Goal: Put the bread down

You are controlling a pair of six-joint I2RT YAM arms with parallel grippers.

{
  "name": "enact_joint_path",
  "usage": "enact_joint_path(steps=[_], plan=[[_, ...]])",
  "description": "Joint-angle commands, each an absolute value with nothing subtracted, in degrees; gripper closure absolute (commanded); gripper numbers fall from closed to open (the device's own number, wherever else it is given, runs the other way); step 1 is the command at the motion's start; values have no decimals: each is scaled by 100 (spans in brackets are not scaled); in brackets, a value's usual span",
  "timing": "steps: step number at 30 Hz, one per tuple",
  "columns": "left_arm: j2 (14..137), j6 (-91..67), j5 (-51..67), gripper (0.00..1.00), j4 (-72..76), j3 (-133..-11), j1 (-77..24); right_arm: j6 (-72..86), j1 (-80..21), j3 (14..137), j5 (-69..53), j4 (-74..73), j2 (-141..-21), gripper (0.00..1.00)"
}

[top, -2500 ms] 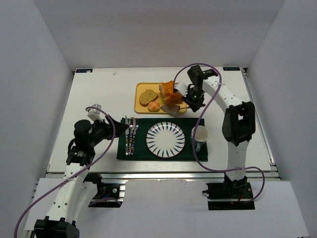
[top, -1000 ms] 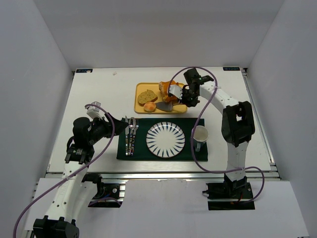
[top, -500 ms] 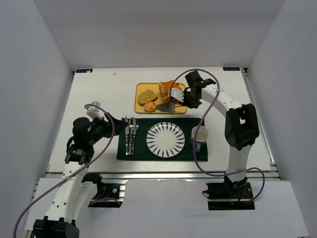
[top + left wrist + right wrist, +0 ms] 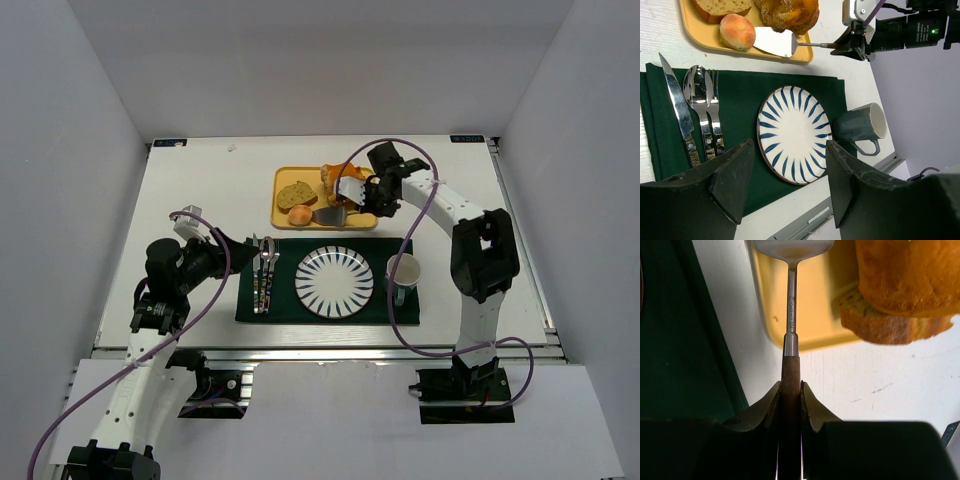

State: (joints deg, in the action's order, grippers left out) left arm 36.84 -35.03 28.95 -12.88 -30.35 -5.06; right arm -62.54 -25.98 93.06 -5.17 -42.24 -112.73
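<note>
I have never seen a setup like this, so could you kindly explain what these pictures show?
These are two robot arms bolted at the near edge of a white table. One picture looks down from above; the other two come from a camera on each wrist. On the table lies a dark green mat with a blue-striped white plate, a grey mug and steel cutlery. Behind it, a yellow tray holds a small round tan bun, a seeded brown slice and an orange-crusted loaf chunk. The right end effector is shut on the brown handle of a metal spatula, whose blade lies close beside the bun. The left end effector is open and holds nothing.
</note>
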Motion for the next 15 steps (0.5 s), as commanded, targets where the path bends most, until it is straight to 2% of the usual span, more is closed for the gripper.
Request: enact_joint_path(steps=[1, 15], plan=[[3604, -3507, 2874, 32, -1274, -3023, -527, -6267, -2742, 9694, -826, -4148, -11452, 100], [3674, -3480, 2874, 32, -1354, -3129, -527, -5828, -2927, 10230, -1274, -4148, -12014, 100]])
